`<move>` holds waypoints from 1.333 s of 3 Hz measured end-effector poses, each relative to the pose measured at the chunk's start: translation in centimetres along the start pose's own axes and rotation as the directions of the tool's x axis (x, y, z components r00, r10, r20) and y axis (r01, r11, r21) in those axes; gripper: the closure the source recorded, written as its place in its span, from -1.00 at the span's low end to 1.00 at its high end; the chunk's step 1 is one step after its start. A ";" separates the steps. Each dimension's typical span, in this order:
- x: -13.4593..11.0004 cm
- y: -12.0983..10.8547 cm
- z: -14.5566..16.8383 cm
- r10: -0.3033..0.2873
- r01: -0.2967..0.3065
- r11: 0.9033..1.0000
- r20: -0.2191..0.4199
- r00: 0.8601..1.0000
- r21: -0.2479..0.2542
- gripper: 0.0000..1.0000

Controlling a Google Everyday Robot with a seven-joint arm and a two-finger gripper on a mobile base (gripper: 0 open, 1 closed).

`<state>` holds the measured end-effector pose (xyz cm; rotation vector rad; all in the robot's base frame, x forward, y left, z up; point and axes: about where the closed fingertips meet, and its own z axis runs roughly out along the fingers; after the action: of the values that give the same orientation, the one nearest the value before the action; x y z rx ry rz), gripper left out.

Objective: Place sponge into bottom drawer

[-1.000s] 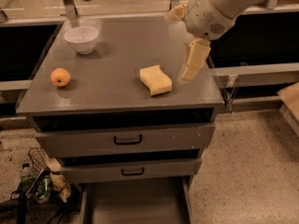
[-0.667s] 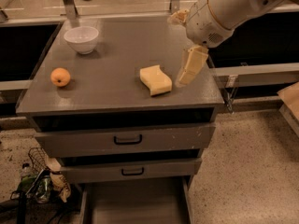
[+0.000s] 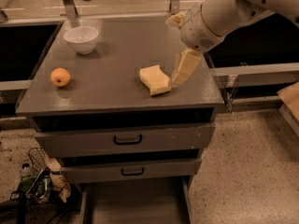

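On my far left, down on the speckled floor (image 3: pixel 243 171) beside the cabinet, I see a heap of clutter (image 3: pixel 44 183) that I cannot make out. Above it, on the flat grey cabinet top (image 3: pixel 112 59), an orange fruit (image 3: pixel 60 77) sits near the left front corner. A white bowl (image 3: pixel 81 39) stands behind it, toward the back left.

Moving toward the middle, the sponge (image 3: pixel 155 80) lies flat on the cabinet top, right of centre and fairly near the front edge. It is well apart from the fruit and the bowl, and it is not in any drawer.

Below the top are two upper drawers (image 3: pixel 126 140) with black handles. Under them the bottom drawer (image 3: pixel 135 203) is pulled out toward me, its plain grey inside showing.

Just right of the sponge is the gripper (image 3: pixel 181 73), angled down and leftward so its tip is well above the sponge's level — not touching it. Whether it is open or closed I cannot tell, and I see nothing held in it. The pale arm (image 3: pixel 224 10) runs up from it to the top right corner.
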<state>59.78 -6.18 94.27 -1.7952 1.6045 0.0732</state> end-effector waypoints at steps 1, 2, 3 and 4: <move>0.1 0.2 0.5 -0.052 0.052 0.999 -0.138 0.989 -0.005 -1.00; 0.4 0.2 0.8 -0.103 0.103 0.995 -0.256 0.961 -0.015 -1.00; 0.4 0.2 1.4 -0.102 0.102 0.995 -0.251 0.963 -0.012 -1.00; 0.4 0.5 3.1 -0.108 0.105 0.994 -0.234 0.966 -0.028 -1.00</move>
<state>60.69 -4.80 91.55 -1.9583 1.6682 -0.1845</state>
